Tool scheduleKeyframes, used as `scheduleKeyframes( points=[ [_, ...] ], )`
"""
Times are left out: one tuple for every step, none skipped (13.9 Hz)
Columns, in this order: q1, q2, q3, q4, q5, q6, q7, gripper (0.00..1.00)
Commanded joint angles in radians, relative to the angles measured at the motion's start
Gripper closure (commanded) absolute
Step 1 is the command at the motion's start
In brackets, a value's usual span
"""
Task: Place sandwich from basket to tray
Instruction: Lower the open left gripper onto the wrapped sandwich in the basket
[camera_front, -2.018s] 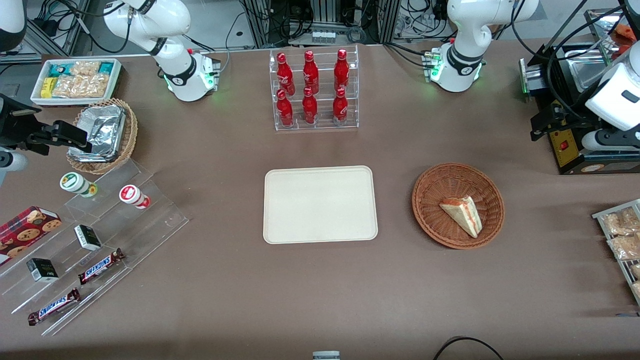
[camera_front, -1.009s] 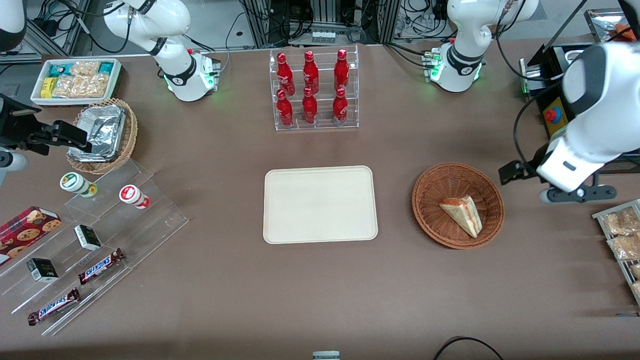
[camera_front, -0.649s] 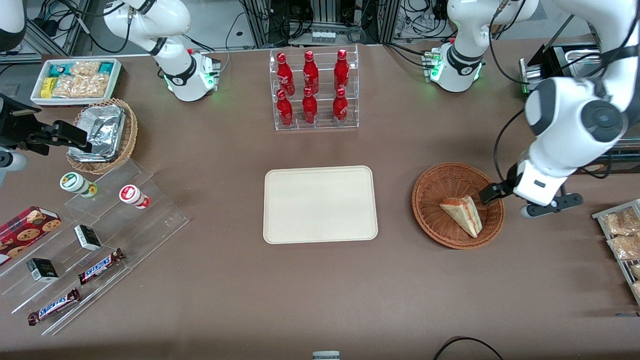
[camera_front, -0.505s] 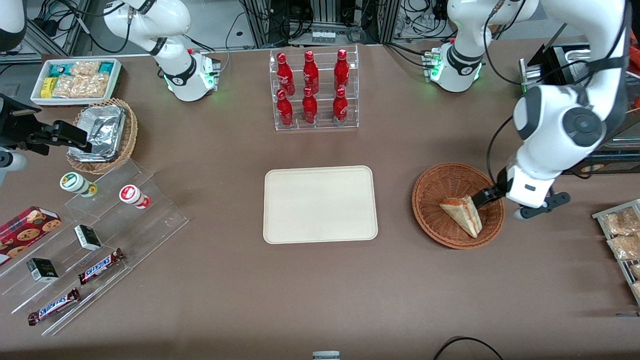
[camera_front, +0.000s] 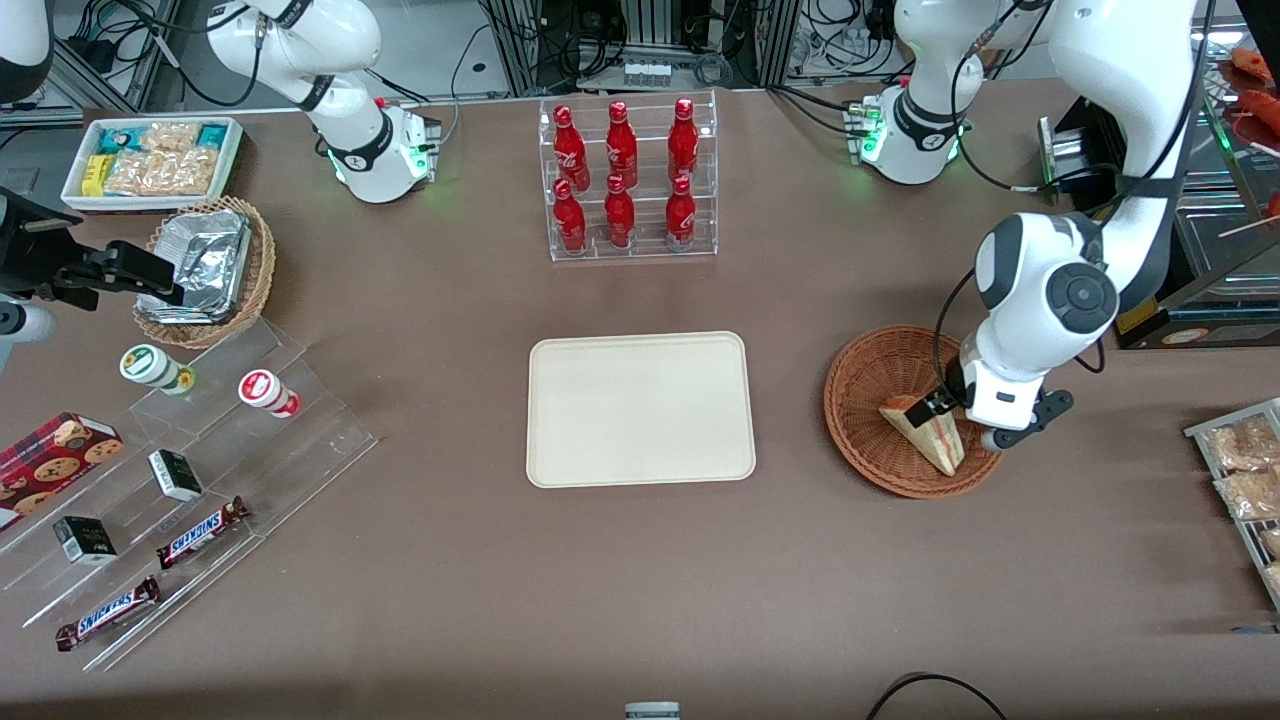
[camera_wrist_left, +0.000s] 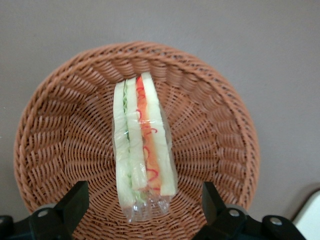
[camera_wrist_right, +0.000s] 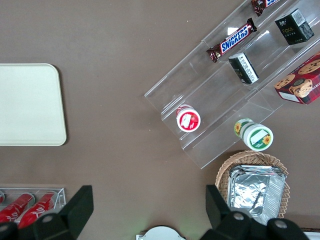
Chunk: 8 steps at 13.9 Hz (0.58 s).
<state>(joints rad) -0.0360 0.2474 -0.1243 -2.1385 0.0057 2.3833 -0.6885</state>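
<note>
Hovering over the basket, the gripper held its jaws spread wide, straddling the wrapped sandwich lying inside. Lowering straight and pinching the bread faces gently looked wisest; the tray sat empty nearby.

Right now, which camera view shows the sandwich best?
The left wrist view: the sandwich lies fully visible in the basket, its filling edge up, between the open gripper fingers. The front view shows it small, partly covered by the arm, with the tray empty. The right wrist view does not show it.
</note>
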Motion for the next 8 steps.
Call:
scheduleKeyframes(
  points=[
    [0.001, 0.023, -0.002, -0.029, 0.011, 0.062, -0.026, 0.0],
    [0.002, 0.035, -0.002, -0.024, 0.011, 0.063, -0.028, 0.01],
    [0.001, 0.052, 0.0, -0.014, 0.013, 0.063, -0.025, 0.18],
    [0.001, 0.062, 0.0, 0.006, 0.017, 0.063, -0.026, 0.41],
    [0.001, 0.072, -0.002, 0.014, 0.026, 0.062, -0.026, 0.73],
    [0.001, 0.073, 0.0, 0.015, 0.043, 0.06, -0.025, 0.95],
    [0.001, 0.069, 0.0, 0.015, 0.054, 0.056, -0.025, 1.0],
    [0.002, 0.055, 0.002, 0.019, 0.054, 0.048, -0.023, 1.0]
  ],
)
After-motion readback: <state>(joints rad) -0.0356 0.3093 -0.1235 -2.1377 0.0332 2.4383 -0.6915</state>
